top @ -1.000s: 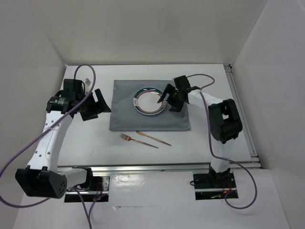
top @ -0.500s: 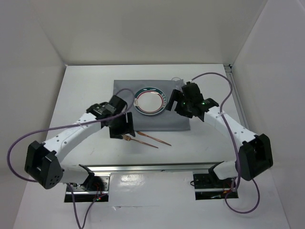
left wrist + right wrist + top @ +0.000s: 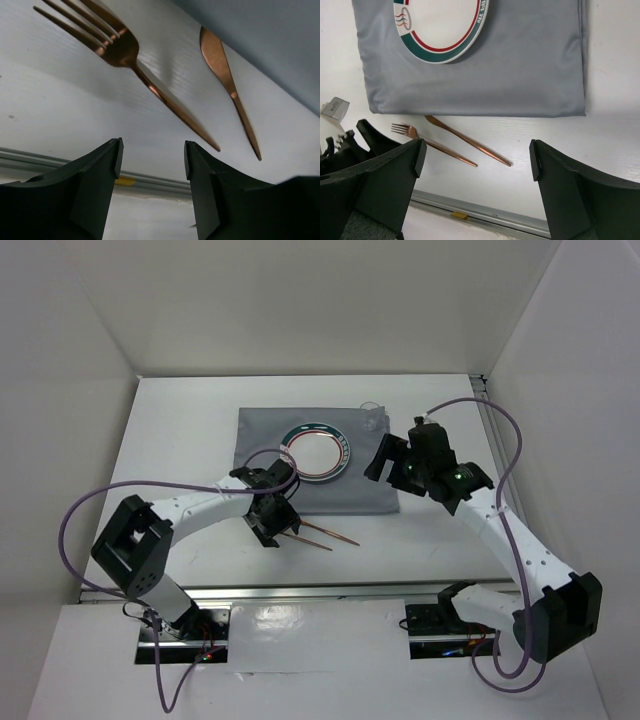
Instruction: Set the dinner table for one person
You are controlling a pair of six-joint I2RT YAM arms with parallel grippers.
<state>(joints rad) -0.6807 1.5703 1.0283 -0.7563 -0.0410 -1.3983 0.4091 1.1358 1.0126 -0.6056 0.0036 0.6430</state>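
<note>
Left claw [image 3: 152, 145] parted, dinner table [image 3: 180, 440] white, flat, metal-railed

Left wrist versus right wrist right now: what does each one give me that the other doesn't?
Only the left wrist: a close look at the tines of the fork, and the left end effector open with nothing between its fingers. Only the right wrist: the plate sitting on the grey cloth, and the open right end effector. Both: fork and knife lying side by side on the dinner table, just off the cloth's edge, plus the metal rail.
</note>
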